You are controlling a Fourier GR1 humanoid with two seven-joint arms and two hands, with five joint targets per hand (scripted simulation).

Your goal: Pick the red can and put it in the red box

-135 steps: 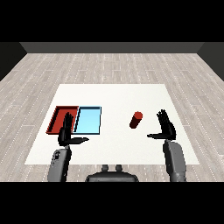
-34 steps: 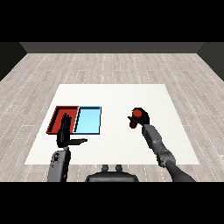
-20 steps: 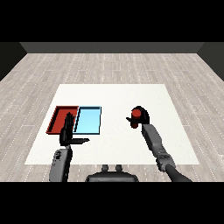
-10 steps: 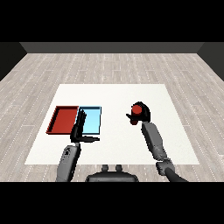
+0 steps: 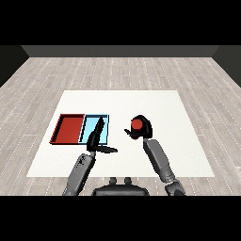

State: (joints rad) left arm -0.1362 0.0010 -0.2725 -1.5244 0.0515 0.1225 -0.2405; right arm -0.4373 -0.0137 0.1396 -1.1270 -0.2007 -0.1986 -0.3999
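While the right robot hand [image 5: 142, 128] curls around the red can [image 5: 136, 124], holding it above the white desk [image 5: 183, 136] right of the trays, the left robot hand [image 5: 97, 138] has its fingers straight and spread over the near edge of the light blue tray [image 5: 104, 121]. The red tray [image 5: 69, 129] lies just left of it, touching.

A white table [image 5: 155, 101] fills the middle of the head view, its top plain and evenly lit, its far edge straight and narrower than the near one. Around it lies a floor [image 5: 117, 70] of pale grey wooden planks with staggered joints, running out to either side. At the far end of the floor rises a dark wall [image 5: 120, 51], flat and unmarked, and darker toward the corners.
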